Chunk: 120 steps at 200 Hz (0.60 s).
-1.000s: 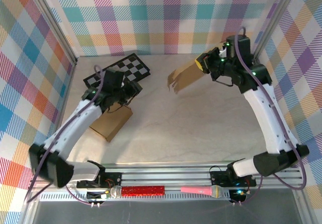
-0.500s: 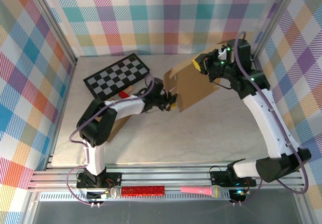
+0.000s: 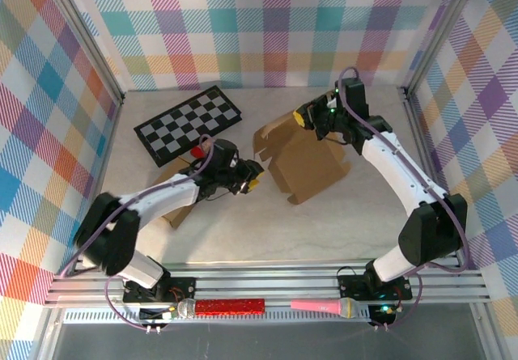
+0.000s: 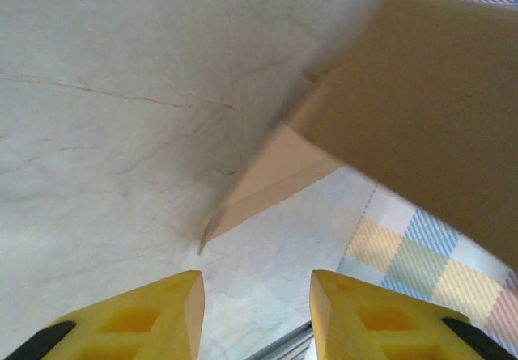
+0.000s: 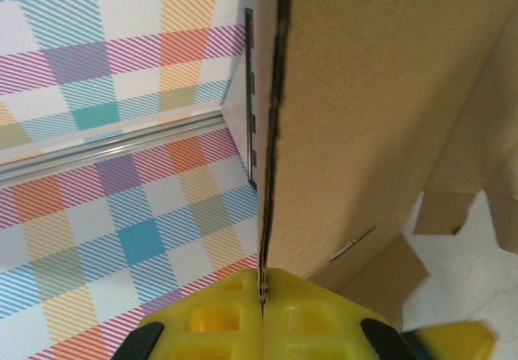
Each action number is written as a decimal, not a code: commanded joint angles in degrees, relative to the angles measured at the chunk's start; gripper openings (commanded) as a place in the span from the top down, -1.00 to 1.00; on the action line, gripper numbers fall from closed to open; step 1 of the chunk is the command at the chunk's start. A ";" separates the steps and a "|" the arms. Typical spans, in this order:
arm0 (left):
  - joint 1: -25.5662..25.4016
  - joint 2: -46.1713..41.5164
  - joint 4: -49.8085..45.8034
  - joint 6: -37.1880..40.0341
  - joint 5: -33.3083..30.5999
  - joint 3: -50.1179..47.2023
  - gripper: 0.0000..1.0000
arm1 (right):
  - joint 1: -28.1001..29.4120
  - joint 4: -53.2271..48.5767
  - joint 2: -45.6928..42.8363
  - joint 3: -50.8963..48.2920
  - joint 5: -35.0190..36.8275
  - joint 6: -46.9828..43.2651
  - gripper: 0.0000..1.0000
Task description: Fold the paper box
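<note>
The paper box point(image 3: 306, 164) is a brown cardboard sheet, partly unfolded, resting tilted on the table's middle with flaps sticking out at its left. My right gripper point(image 3: 302, 118) is shut on its far upper edge. In the right wrist view the yellow fingers point(image 5: 218, 319) pinch the thin cardboard edge point(image 5: 380, 93). My left gripper point(image 3: 252, 179) hovers just left of the box's left flap, open with nothing between its jaws. The left wrist view shows the box's flap point(image 4: 279, 170) ahead of the open left gripper point(image 4: 255, 287), apart from it.
A black-and-white checkerboard point(image 3: 190, 121) lies at the back left. A second flat piece of cardboard point(image 3: 180, 204) lies under my left arm. A red bar point(image 3: 231, 305) and a pink microphone point(image 3: 324, 305) sit on the front rail. Plaid walls enclose three sides.
My right arm has swung the box left and down onto the table's middle. My left arm reached from the flat cardboard to the box's flap, then drew slightly back.
</note>
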 commanded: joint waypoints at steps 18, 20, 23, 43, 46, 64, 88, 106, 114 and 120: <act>2.70 -7.27 -22.01 8.94 -8.09 0.54 0.20 | -0.24 10.42 0.47 -8.05 -1.44 3.57 1.00; 2.90 -7.47 -21.60 8.79 -8.06 0.31 0.20 | -0.26 10.67 0.52 -8.40 -1.44 3.74 1.00; 3.17 -7.81 -20.91 8.53 -7.99 -0.09 0.20 | -0.21 11.17 0.60 -8.88 -1.50 4.12 1.00; 4.47 -9.05 -14.53 6.15 -7.98 -2.61 0.17 | -0.15 11.50 0.52 -10.82 -0.83 5.46 1.00; 4.75 -8.93 -13.66 5.72 -7.77 -2.92 0.17 | -0.16 11.14 0.49 -11.00 -0.69 5.68 1.00; 6.13 -6.75 -6.31 2.25 -5.47 -4.56 0.18 | -0.19 10.99 -0.10 -12.22 -0.09 7.49 1.00; 6.27 -2.46 1.14 -0.90 -3.99 -5.55 0.23 | -0.17 9.32 -2.74 -12.91 2.52 11.23 1.00; 6.18 0.36 8.75 -4.03 -3.73 -7.27 0.27 | -0.32 6.95 -5.31 -13.23 5.13 15.09 1.00; 6.16 1.49 12.33 -5.43 -3.90 -7.94 0.27 | -0.40 6.01 -6.25 -13.43 5.71 16.98 1.00; 6.10 2.42 14.56 -6.18 -3.99 -8.14 0.28 | -0.39 5.53 -6.83 -13.44 5.93 18.01 1.00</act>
